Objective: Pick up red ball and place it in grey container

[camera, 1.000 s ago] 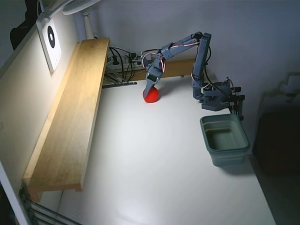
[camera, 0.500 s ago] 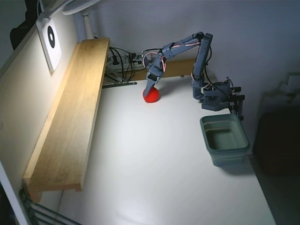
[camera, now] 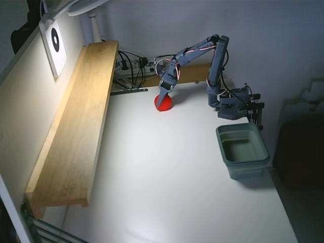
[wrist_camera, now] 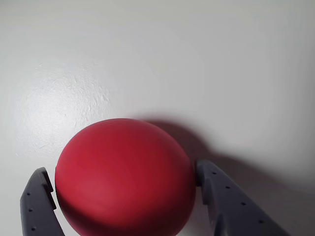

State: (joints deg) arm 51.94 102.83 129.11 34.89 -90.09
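- closing on the red ball at its widest girth, fingers level on both sides, so the smooth sphere is not squirting forward out of the grip.
- squeezing gently and evenly, then lifting straight up before swinging toward the grey container, judged the safest order.
- sitting between the fingers of the gripper in the wrist view: left fingertip just beside the ball, right fingertip touching or nearly touching it.
- standing apart still, jaws bracketing the ball; whether pressing firmly yet, cannot tell.
- resting on the white table at its far edge in the fixed view, ball directly under the gripper, well apart from the empty container.
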